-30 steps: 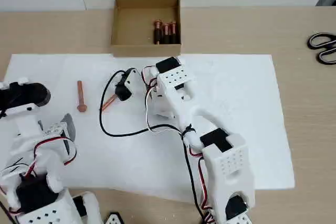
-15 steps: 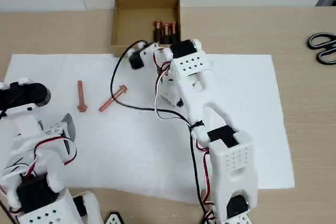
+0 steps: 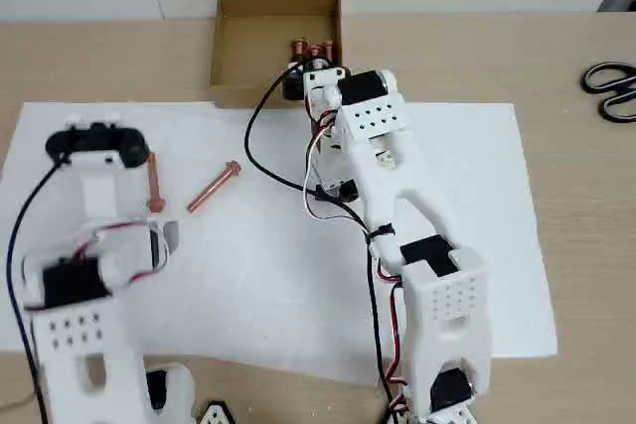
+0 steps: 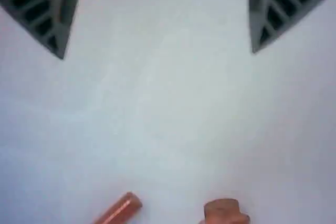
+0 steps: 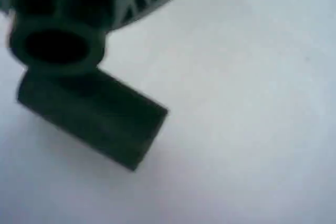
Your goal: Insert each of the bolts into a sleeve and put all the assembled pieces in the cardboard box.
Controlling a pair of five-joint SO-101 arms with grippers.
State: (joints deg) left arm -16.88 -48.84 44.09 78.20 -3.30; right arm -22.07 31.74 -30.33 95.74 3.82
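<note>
Two bolts [image 3: 214, 187]: loose, left of centre.
Left gripper [image 4: 157, 53]: jaws wide apart — straddle one shank squarely, then close.
Right gripper [image 3: 306, 81]: at black sleeves; grip state — cannot tell.

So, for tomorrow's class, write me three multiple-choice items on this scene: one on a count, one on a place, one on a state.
1. How many loose bolts lie on the white sheet? A one; B two; C four.
2. Where do the scissors lie? A on that sheet; B on the bare table; C under an arm.
3. The left hand is: A open; B shut on a bolt; C shut on a sleeve.
Answers: 1 B, two copper bolts lie apart on the sheet. 2 B, they lie on wood past the sheet's edge. 3 A, its fingers stand wide apart with nothing between them.
</note>
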